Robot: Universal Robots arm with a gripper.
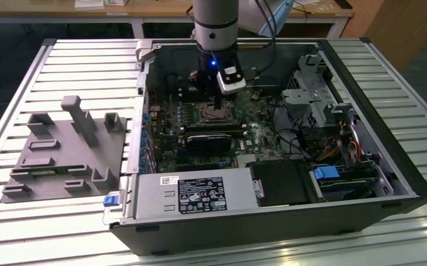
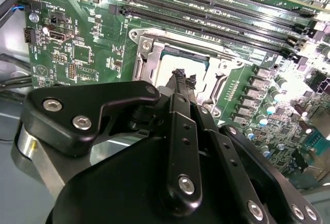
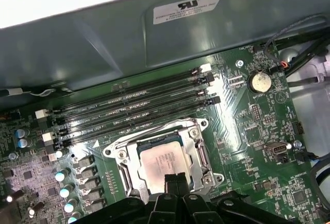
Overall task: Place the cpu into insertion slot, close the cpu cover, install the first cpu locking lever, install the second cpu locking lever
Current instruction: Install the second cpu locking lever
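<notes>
The cpu lies seated in the insertion slot on the green motherboard, framed by the lowered cpu cover. Directly above it hangs the tool, fingertips pressed together, pinching nothing.

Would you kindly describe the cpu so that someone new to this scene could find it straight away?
Start at the open computer case and find the green motherboard inside it. Just beside the row of long black memory slots sits a square socket with a silvery cpu cover. The cpu is the flat, dull silver square in its window, directly under the hand.
</notes>
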